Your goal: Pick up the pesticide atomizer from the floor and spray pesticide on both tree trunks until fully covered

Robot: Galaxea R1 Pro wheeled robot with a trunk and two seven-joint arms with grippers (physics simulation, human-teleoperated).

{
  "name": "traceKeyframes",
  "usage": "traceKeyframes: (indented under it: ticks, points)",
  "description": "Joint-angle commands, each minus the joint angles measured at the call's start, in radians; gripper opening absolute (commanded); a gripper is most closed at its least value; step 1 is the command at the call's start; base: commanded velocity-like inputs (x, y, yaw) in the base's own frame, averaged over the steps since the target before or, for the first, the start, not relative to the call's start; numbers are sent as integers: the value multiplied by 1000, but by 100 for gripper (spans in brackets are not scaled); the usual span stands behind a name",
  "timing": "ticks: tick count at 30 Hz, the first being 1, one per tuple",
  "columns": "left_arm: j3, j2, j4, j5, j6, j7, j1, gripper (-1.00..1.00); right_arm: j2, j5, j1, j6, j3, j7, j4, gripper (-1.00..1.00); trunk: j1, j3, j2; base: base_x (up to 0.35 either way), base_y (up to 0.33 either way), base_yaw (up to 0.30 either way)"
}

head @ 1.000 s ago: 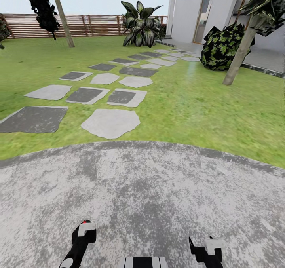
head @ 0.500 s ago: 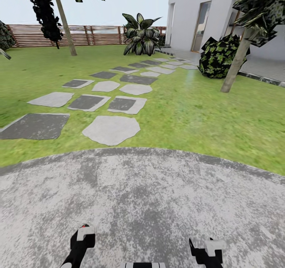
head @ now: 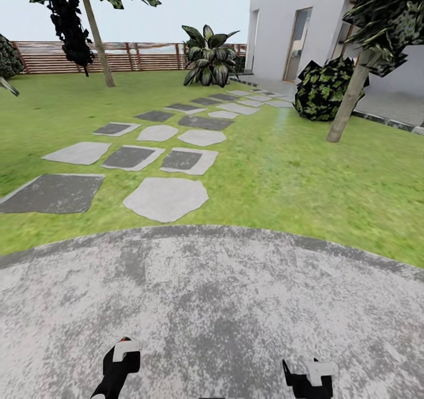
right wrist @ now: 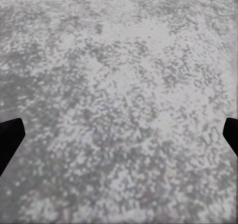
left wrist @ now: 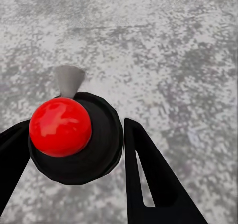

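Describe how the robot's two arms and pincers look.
In the head view both arms are black with white blocky caps; the left pincer carries a small red mark, the right pincer none that shows. In the wrist views the fingers are matt black, flat and tapering, one with a slot. No cables show.

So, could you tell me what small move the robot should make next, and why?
Probably roll forward toward the nearer tree trunk at right: the left gripper seems shut on the pesticide atomizer, and the trunk stands well off across the grass.
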Motion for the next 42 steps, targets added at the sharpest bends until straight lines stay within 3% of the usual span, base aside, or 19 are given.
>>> traceKeyframes:
  ticks: [1, 6, 42]
  points:
    - [0, 0, 0, 0, 0, 0, 0, -100, 0, 0, 0, 0, 0, 0, 1, 100, -4, 3, 7, 0, 0, -1]
    - [0, -1, 0, 1, 0, 0, 0, -100, 1, -1, 0, 0, 0, 0, 2, 100, -23, 19, 42, 0, 0, 0]
    - [0, -6, 17, 1, -3, -1, 0, -100, 1, 0, 0, 0, 0, 0, 4, 100, -23, 70, 42, 0, 0, 0]
